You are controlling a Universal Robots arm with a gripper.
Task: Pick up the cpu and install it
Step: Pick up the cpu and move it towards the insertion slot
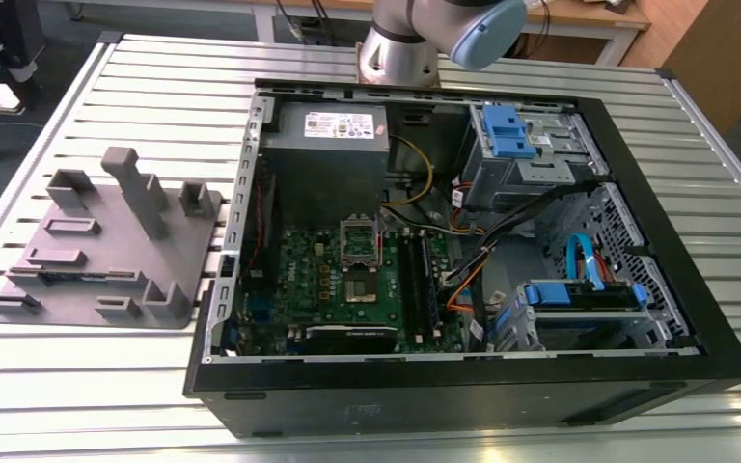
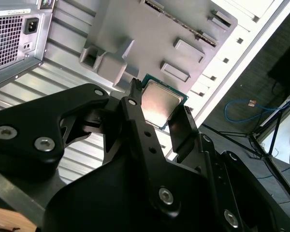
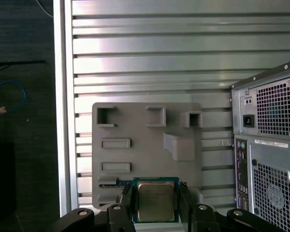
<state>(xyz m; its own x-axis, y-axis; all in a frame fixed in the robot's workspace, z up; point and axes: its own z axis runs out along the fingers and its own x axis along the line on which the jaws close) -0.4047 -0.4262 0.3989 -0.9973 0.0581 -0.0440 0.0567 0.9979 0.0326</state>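
The gripper (image 3: 156, 205) pinches the cpu (image 3: 156, 200) by two opposite edges. In the first wrist view one black finger presses on each side of the chip's green border, and its pale silvery metal top faces the camera. In the second wrist view the same hold shows from a slant, with the fingers (image 2: 137, 118) closed against the chip's sides and the metal top catching the light. The cpu hangs in the air above the grey plastic tray (image 3: 150, 145), apart from it. The tray lies flat on the slotted aluminium table (image 3: 150, 58), its posts and shallow pockets showing behind the chip. Just beside the tray is the computer case (image 3: 270, 145), whose rear panel with vent grilles and a power inlet shows in both wrist views. Beyond the table's edge a blue cable (image 3: 9, 96) lies on the dark floor. In the exterior view the tray sits at the exterior view's left on the table, with the case lying open on its side next to it, toward the exterior view's right. Inside the case the green motherboard (image 1: 344, 280) lies flat, with the dark socket frame (image 1: 360, 241) near its middle. A grey power supply (image 1: 332, 125) sits at the far end. The arm (image 1: 428, 39) rises at the table's far edge, behind the case.
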